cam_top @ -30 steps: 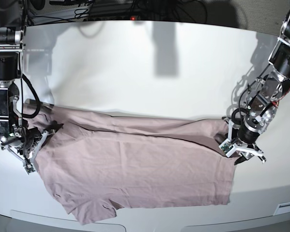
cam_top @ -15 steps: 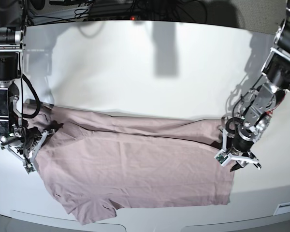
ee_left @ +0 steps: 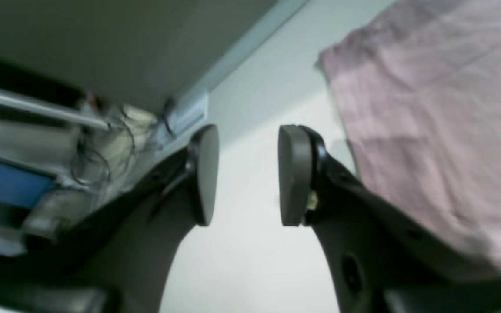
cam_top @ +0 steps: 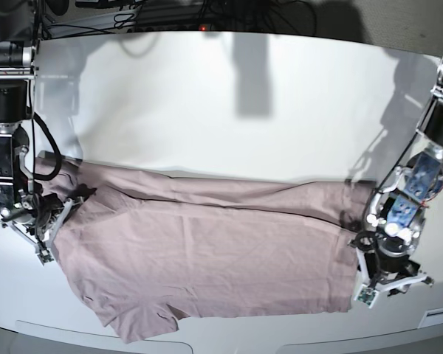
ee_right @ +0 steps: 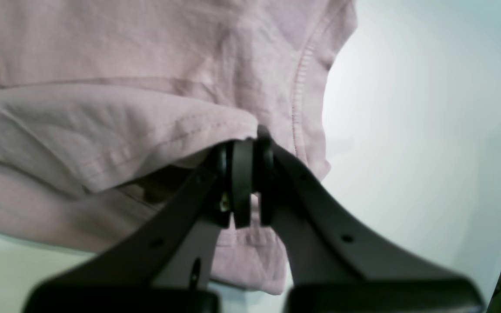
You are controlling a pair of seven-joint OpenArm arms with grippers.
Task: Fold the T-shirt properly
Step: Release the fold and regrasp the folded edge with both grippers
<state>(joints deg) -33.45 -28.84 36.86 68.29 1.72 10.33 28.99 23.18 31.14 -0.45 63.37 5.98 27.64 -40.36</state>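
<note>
One side held, one side loose

The T-shirt (cam_top: 207, 251) lies flat on the white table (cam_top: 229, 110), folded once along its far edge. My right gripper (ee_right: 244, 174) is pinched tight on a fold of cloth by the sleeve. My left gripper (ee_left: 248, 174) is partly open with nothing in it, hanging over bare table just beside the shirt's edge. I think the shirt could twist or bunch up if I pull with only the right side. The left one could also close on air, because the cloth is thin and lies so flat.
</note>
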